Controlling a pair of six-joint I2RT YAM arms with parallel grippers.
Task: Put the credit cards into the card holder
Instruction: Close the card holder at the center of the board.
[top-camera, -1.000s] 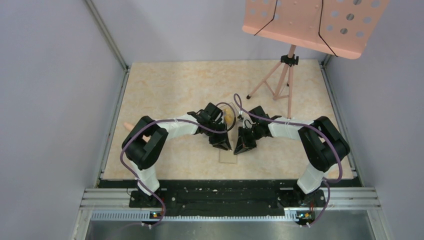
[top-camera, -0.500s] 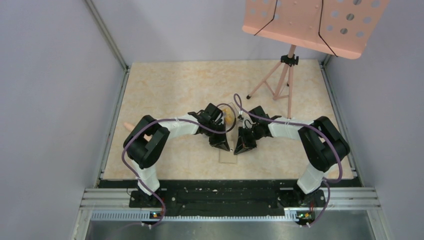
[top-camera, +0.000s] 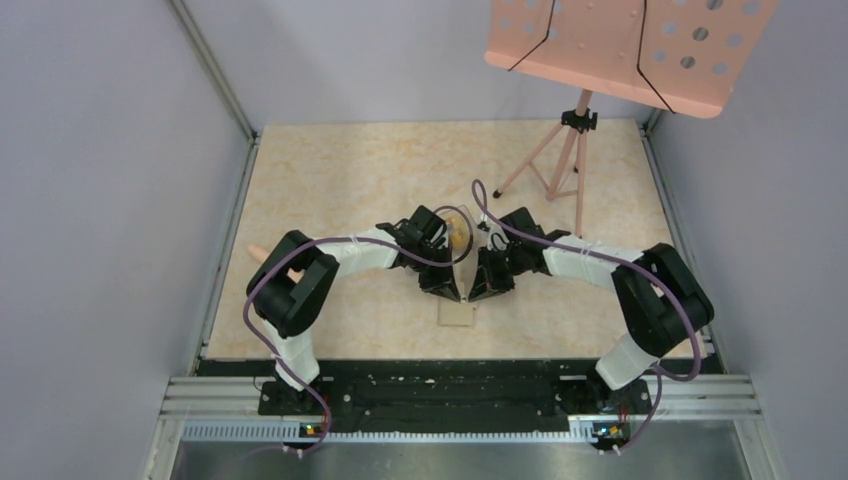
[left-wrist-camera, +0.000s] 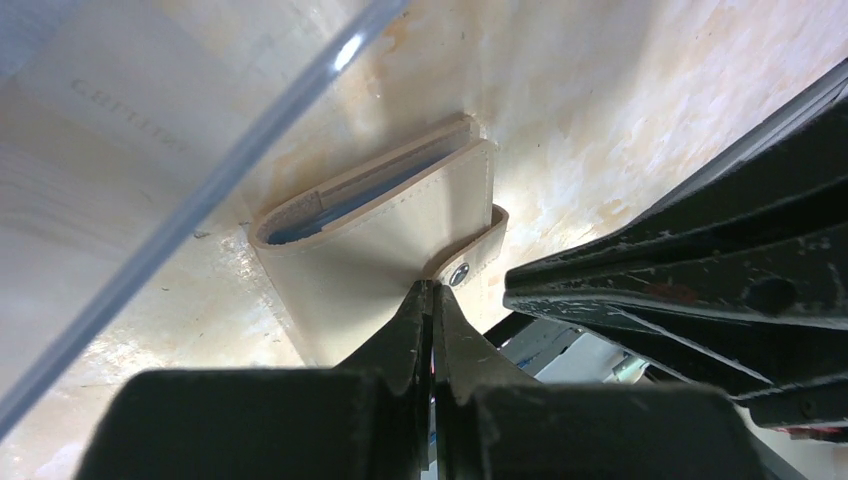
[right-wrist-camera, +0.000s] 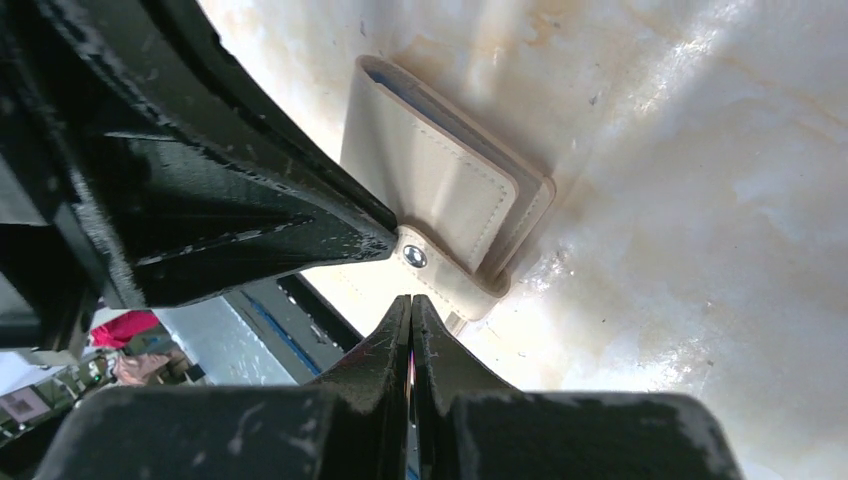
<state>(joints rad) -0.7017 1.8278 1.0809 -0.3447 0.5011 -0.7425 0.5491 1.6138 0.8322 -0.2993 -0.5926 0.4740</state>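
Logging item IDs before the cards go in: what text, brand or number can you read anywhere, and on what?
On the clear plastic surface: one faint embossed word, too blurred to read.
On the card holder: no lettering visible.
Top and right wrist views: nothing legible.

Black joints (top-camera: 300, 290), white links (top-camera: 362, 254), purple cables (top-camera: 246, 312), scuffed black jaws
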